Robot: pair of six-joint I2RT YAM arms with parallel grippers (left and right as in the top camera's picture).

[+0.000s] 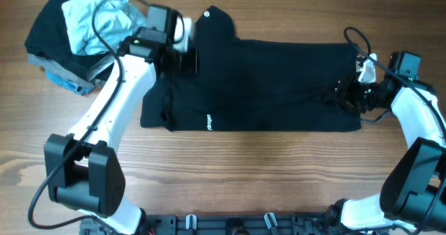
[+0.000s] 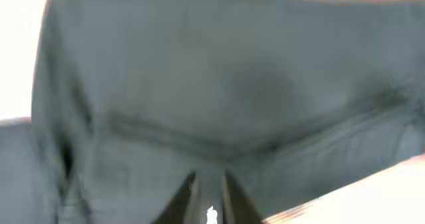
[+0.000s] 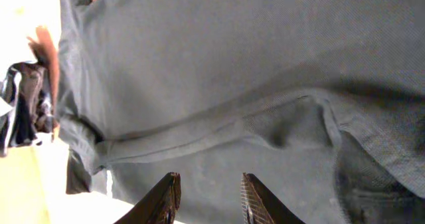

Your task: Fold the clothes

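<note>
Across the middle of the bench (image 1: 265, 172), the black shirt (image 1: 279, 81) lies spread flat between both arms.
Near the collar end the left tool (image 1: 189, 59) moves above the cloth, narrowed to a slit and empty; the right tool (image 1: 346, 95) is at the shirt's right edge, half apart with its fingers (image 3: 167, 196) empty above the fabric.
</note>
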